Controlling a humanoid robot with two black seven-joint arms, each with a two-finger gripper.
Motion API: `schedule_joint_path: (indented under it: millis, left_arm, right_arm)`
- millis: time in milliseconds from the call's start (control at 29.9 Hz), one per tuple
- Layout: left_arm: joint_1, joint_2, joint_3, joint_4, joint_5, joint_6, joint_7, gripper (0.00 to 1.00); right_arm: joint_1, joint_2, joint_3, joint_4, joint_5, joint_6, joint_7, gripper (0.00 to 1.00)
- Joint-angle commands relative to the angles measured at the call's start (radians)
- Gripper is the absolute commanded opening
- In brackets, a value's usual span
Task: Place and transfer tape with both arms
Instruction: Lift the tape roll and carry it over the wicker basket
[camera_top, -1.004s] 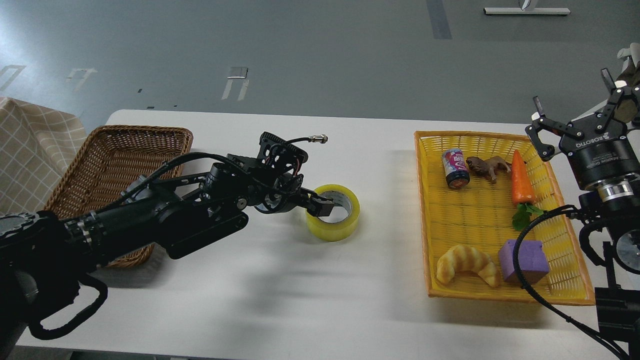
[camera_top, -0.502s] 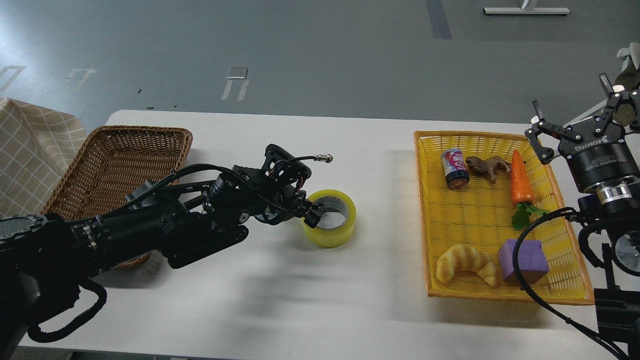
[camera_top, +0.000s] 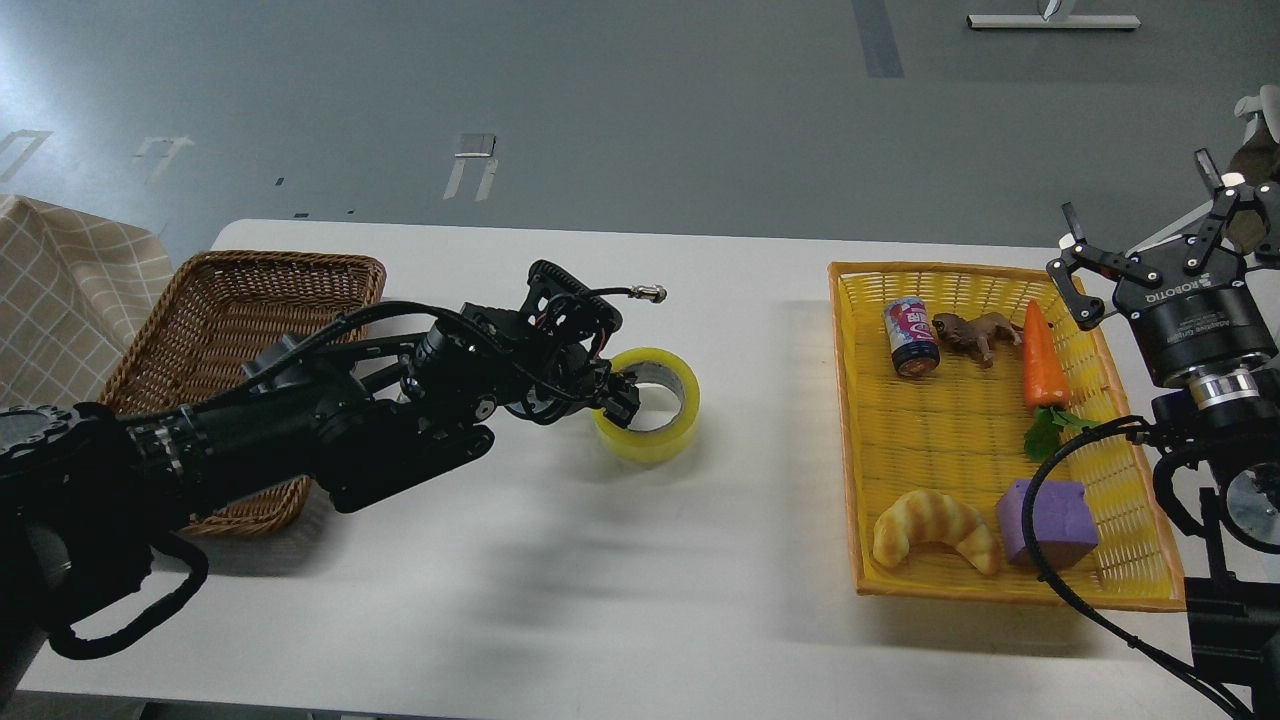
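The tape (camera_top: 662, 442), a translucent yellow roll with a grey-white core, is near the middle of the white table (camera_top: 600, 600). It sits slightly tilted. My left gripper (camera_top: 622, 400) reaches in from the left and is shut on the roll's left wall, with one finger inside the core. My right gripper (camera_top: 1150, 215) is open and empty. It is raised at the far right, above the right rim of the yellow tray (camera_top: 845, 420), with its fingers spread and pointing up.
A brown wicker basket (camera_top: 230, 320) stands at the table's left, partly behind my left arm. The yellow tray holds a can (camera_top: 910, 337), a toy animal (camera_top: 970, 332), a carrot (camera_top: 1040, 355), a croissant toy (camera_top: 935, 528) and a purple block (camera_top: 1045, 520). A checked cloth (camera_top: 60, 300) lies at far left.
My left gripper closed on the tape's left wall and drew the roll a little left and up. My right gripper barely shifted.
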Motion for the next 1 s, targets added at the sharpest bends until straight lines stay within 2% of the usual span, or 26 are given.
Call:
schedule_joint_path:
  millis: [0, 268, 401, 669, 870, 970]
  left_arm:
    - [-0.039, 0.015, -0.003, -0.001, -0.008, 0.0, -0.003, 0.0]
    - [-0.119, 0.095, -0.002, -0.001, -0.079, 0.0, -0.006, 0.0]
    - [-0.154, 0.196, 0.0, -0.001, -0.104, 0.0, -0.063, 0.0]
    - [-0.172, 0.343, 0.006, -0.001, -0.097, 0.0, -0.148, 0.0]
    - [-0.172, 0.465, 0.07, -0.001, -0.088, 0.0, -0.22, 0.0]
    - [-0.169, 0.504, 0.11, 0.0, -0.088, 0.0, -0.237, 0.0]
  right_arm:
    - [0.0, 0.001, 0.0, 0.002, 0.0, 0.0, 0.0, 1.0]
    - [0.0, 0.001, 0.0, 0.002, 0.0, 0.0, 0.0, 1.0]
    - [0.0, 0.002, -0.001, 0.002, 0.0, 0.0, 0.0, 1.0]
    - [0.003, 0.005, -0.001, 0.0, 0.0, 0.0, 0.0, 1.0]
    - [0.003, 0.01, -0.001, 0.0, 0.0, 0.0, 0.0, 1.0]
    - [0.003, 0.011, -0.001, 0.0, 0.0, 0.0, 0.0, 1.0]
